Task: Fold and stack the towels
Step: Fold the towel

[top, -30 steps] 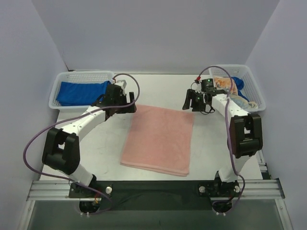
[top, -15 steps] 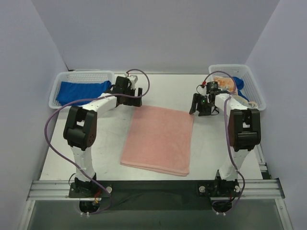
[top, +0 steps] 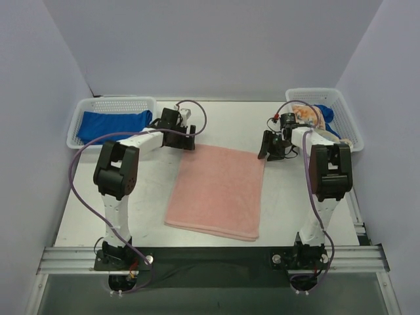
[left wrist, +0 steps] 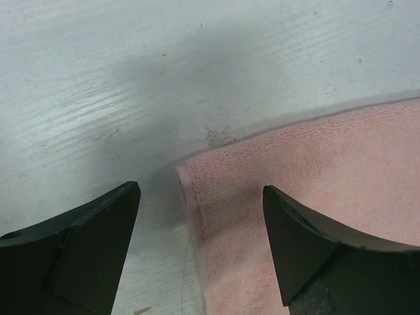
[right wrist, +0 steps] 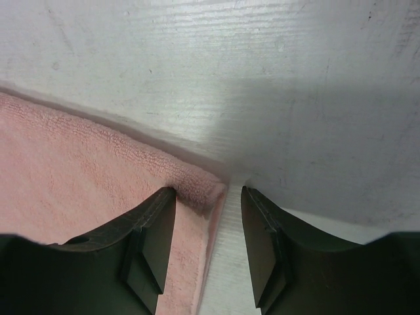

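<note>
The left basket stands at the table's far left corner, against the side wall, and holds a blue towel bunched inside it. Just right of it the left gripper is down at the far left corner of the pink towel. In the left wrist view its two fingers stand wide apart, with the towel's corner and hemmed edge lying flat on the table between them and touched by neither.

The pink towel lies flat in the middle of the table, slightly skewed, its near edge close to the table's front edge. Bare table runs along both its long sides and across the whole far strip behind it up to the back wall.

The right gripper is at the towel's far right corner. In the right wrist view its fingers are apart with a narrower gap. The corner sits between the tips, the left tip over the towel and the right tip over bare table.

The right basket stands at the far right corner by the wall, holding a white towel with orange marks and a second blue towel.
</note>
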Robot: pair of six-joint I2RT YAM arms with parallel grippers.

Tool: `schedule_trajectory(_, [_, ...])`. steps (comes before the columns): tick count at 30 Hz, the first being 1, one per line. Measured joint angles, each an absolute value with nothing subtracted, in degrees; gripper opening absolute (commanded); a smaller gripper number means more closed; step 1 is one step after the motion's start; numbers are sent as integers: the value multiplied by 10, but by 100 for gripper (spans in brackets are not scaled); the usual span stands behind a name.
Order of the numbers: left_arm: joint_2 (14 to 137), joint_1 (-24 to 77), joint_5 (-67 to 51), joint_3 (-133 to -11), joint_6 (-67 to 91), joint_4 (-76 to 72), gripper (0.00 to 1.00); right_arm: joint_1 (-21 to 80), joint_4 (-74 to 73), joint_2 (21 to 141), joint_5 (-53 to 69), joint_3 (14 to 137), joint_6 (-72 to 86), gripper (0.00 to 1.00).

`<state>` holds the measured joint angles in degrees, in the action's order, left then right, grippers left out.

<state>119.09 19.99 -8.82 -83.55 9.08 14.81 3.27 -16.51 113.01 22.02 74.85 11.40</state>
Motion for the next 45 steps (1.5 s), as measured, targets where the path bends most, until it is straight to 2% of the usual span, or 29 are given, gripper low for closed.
schedule_trajectory(5, [1198, 193, -93, -841, 90, 150, 81, 27, -166, 1136, 232, 755, 115, 44])
schedule_trajectory(13, [1215, 183, -106, -864, 90, 155, 72, 22, -172, 1149, 254, 768, 112, 34])
schedule_trajectory(19, [1218, 183, -116, -866, 89, 155, 70, 20, -179, 1157, 267, 776, 108, 33])
schedule_trajectory(28, [1235, 183, -128, -892, 90, 163, 66, 19, -187, 1167, 280, 783, 104, 17])
schedule_trajectory(33, [1242, 182, -136, -899, 90, 165, 55, 19, -187, 1169, 283, 784, 103, 10])
schedule_trajectory(36, [1243, 179, -144, -899, 90, 165, 51, 19, -188, 1170, 284, 785, 102, 8])
schedule_trajectory(45, [1244, 164, -187, -894, 91, 165, 50, 19, -189, 1170, 284, 785, 102, 7])
